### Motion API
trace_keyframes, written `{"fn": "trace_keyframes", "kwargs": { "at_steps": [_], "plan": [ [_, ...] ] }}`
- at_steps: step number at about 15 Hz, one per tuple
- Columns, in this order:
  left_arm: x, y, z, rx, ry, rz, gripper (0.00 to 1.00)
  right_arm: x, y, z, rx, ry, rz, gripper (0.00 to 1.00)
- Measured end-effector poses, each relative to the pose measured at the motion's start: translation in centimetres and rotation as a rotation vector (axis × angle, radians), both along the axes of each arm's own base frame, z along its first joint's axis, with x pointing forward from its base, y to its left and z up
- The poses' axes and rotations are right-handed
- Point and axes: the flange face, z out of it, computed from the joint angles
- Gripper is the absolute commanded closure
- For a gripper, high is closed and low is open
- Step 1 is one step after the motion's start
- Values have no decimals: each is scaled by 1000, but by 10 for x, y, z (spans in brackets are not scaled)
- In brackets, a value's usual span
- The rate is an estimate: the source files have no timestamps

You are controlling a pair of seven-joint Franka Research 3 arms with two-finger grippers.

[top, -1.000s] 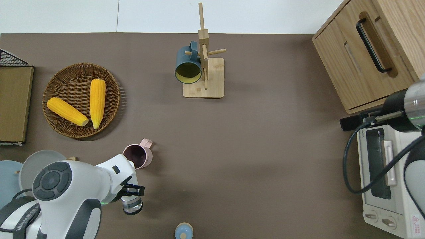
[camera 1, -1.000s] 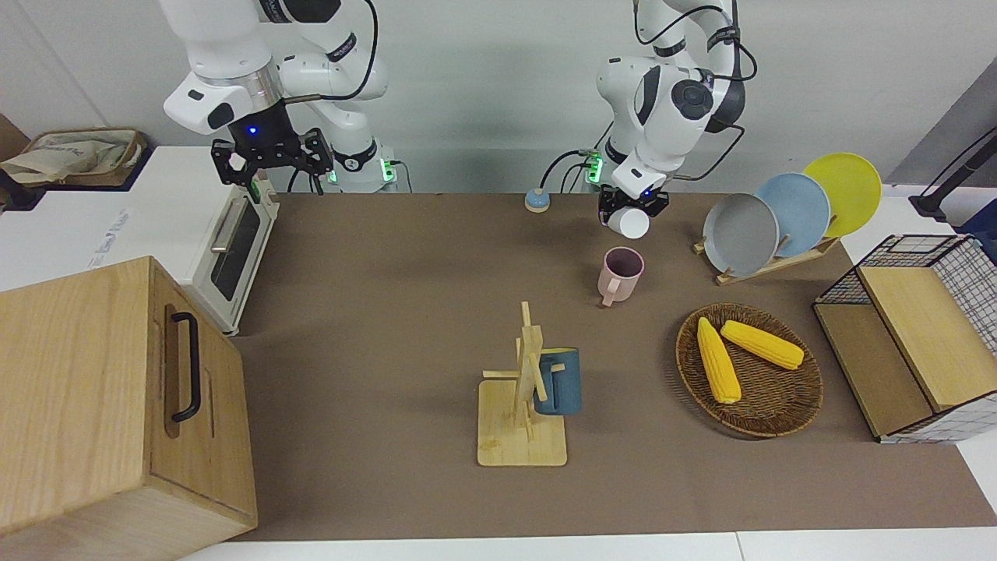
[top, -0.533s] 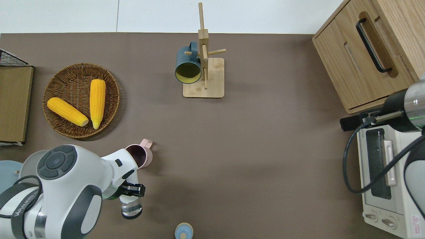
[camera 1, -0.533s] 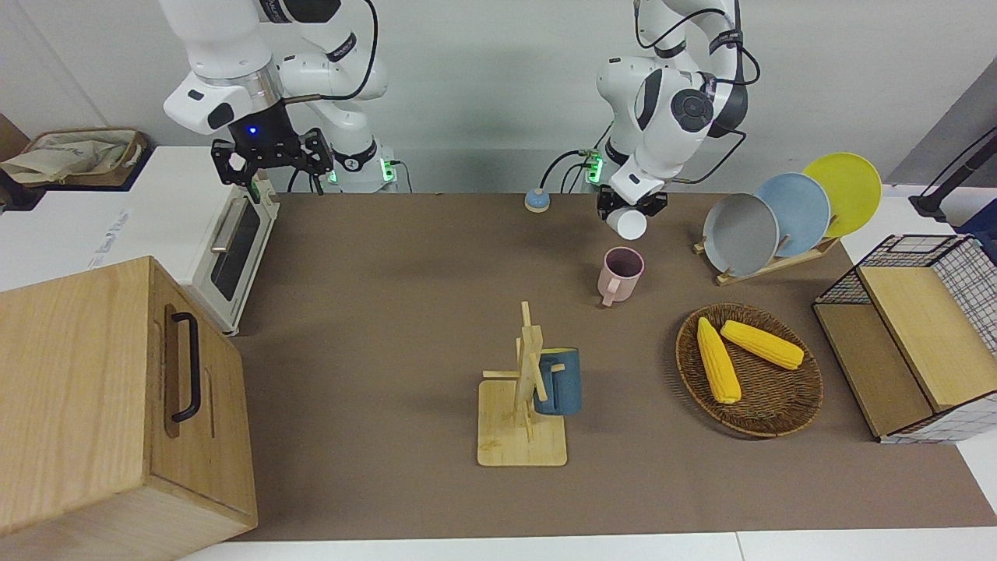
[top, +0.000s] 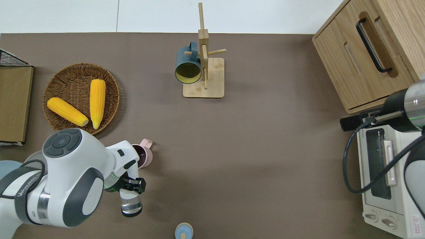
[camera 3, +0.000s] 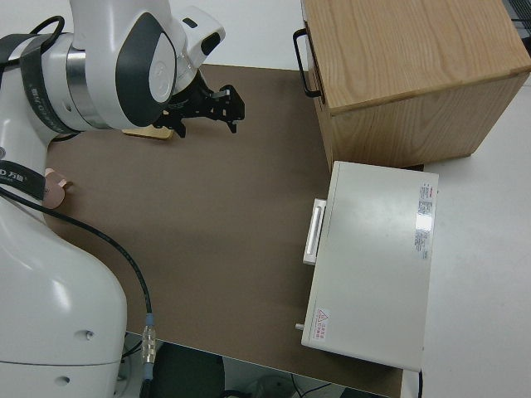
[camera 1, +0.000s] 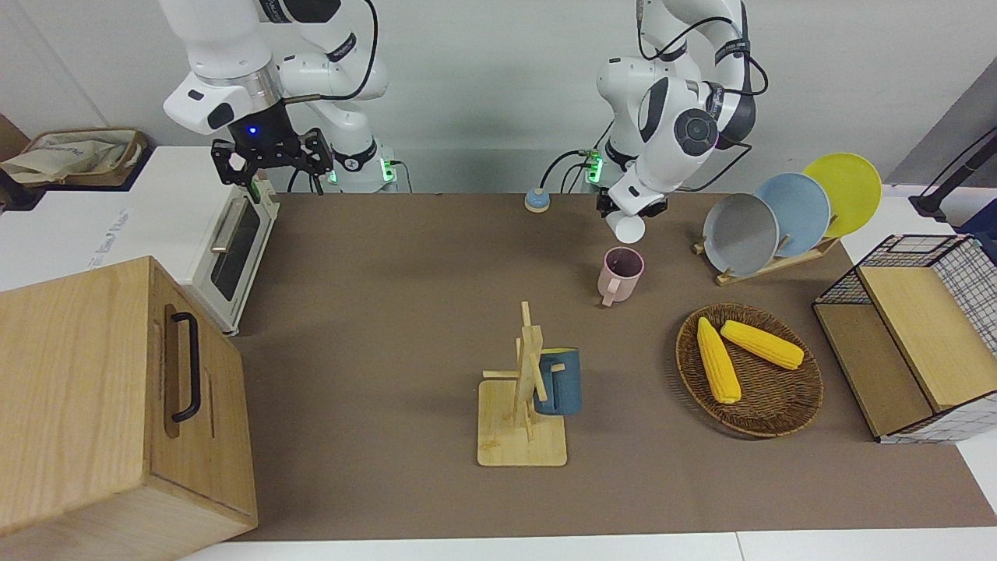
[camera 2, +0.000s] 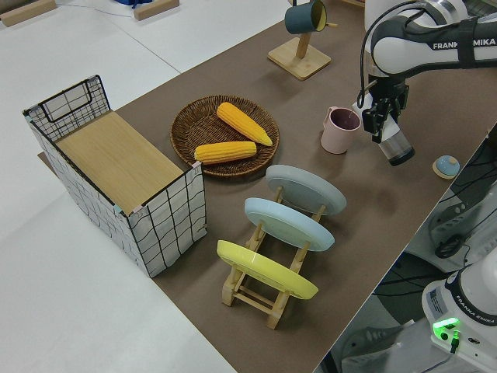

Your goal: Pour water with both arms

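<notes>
My left gripper (camera 1: 632,206) is shut on a clear bottle (camera 1: 628,227) and holds it tilted above the brown mat. In the overhead view the left gripper (top: 132,185) and the bottle (top: 131,205) are over bare mat between the pink mug (top: 145,156) and a small blue cap (top: 183,231). The mug (camera 1: 621,273) stands upright, open end up, apart from the bottle. The left side view shows the left gripper (camera 2: 382,116), the bottle (camera 2: 395,145) and the mug (camera 2: 339,130). My right gripper (camera 1: 271,156) is open, empty and parked.
A wooden mug tree (camera 1: 523,405) with a blue mug (camera 1: 558,382) stands mid-table. A wicker basket (camera 1: 787,417) holds two corn cobs. A plate rack (camera 1: 767,265), a wire crate (camera 1: 915,343), a toaster oven (camera 1: 234,249) and a wooden cabinet (camera 1: 109,405) line the table's ends.
My left arm's elbow has swung out over the table toward the basket. The bottle has stayed in the gripper and has hardly shifted. The right arm has not moved.
</notes>
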Motion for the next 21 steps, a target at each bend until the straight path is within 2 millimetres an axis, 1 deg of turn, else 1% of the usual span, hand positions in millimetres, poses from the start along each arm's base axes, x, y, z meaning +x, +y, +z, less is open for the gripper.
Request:
{"fn": "trace_keyframes", "kwargs": {
  "at_steps": [3, 8, 14, 18, 21],
  "plan": [
    [1, 2, 1, 1, 10, 4, 1000, 0, 0, 0, 0, 0, 0, 11],
    [4, 13, 5, 22, 22, 76, 1000, 0, 0, 0, 0, 0, 0, 11],
    [10, 12, 5, 35, 35, 98, 1000, 0, 0, 0, 0, 0, 0, 11],
    [14, 9, 13, 48, 19, 111, 1000, 0, 0, 0, 0, 0, 0, 11],
    [13, 8, 16, 53, 37, 107, 1000, 0, 0, 0, 0, 0, 0, 11]
  ]
}}
